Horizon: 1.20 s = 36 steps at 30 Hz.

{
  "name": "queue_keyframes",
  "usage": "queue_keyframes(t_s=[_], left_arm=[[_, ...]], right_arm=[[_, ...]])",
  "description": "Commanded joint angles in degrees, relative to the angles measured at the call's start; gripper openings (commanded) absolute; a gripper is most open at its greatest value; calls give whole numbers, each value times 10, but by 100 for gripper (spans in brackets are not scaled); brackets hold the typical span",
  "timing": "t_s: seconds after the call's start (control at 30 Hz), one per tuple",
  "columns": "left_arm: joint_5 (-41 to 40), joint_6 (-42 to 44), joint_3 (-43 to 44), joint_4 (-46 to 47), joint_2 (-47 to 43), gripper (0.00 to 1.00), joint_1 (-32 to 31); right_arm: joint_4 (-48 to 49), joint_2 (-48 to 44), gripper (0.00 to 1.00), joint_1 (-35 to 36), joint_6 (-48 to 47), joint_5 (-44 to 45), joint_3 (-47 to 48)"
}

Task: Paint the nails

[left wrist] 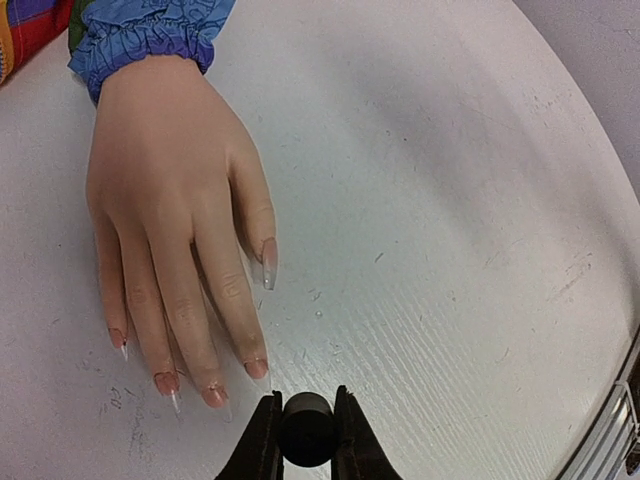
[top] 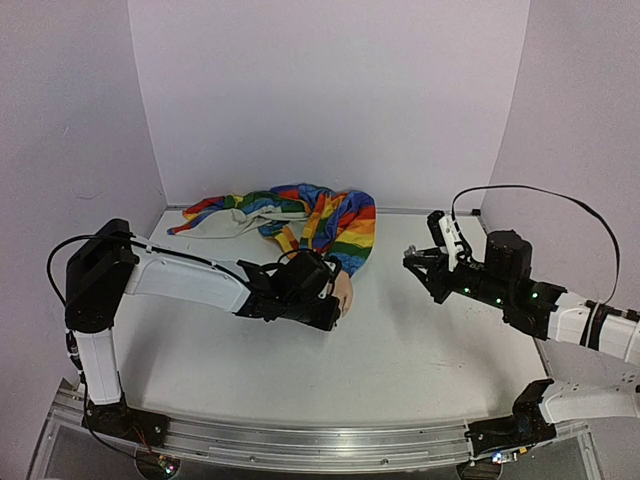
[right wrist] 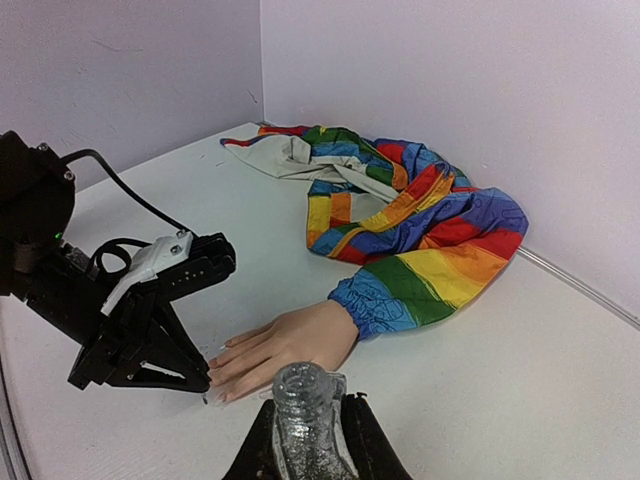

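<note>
The pale mannequin hand (left wrist: 170, 200) lies flat on the white table, coming out of a rainbow-striped sleeve (top: 320, 220). Its nails (left wrist: 257, 368) point towards my left gripper (left wrist: 306, 405), which is shut on a round black cap (left wrist: 306, 432) just beyond the fingertips. The cap hides whatever hangs below it. In the right wrist view the left gripper (right wrist: 200, 385) hovers right at the hand's (right wrist: 290, 345) fingertips. My right gripper (right wrist: 308, 403) is shut on an open glittery glass bottle (right wrist: 305, 425), held above the table to the hand's right (top: 412, 262).
The sleeve's garment (right wrist: 430, 230) is heaped towards the back wall. Purple walls close in the table on three sides. A metal rail (top: 320, 440) runs along the near edge.
</note>
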Motion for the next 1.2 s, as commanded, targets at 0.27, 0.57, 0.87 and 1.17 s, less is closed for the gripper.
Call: queue_keyframes(t_s=[0.27, 0.57, 0.87, 1.17], left_arm=[[-14, 2, 28, 23, 21, 0, 13], [-18, 3, 29, 24, 24, 0, 14], [-25, 5, 33, 24, 28, 0, 15], [-31, 8, 33, 26, 30, 0, 16]], right_arm=[[42, -10, 0, -2, -7, 0, 1], [45, -8, 0, -2, -6, -3, -1], [46, -5, 0, -2, -6, -4, -2], [46, 0, 0, -2, -6, -5, -2]])
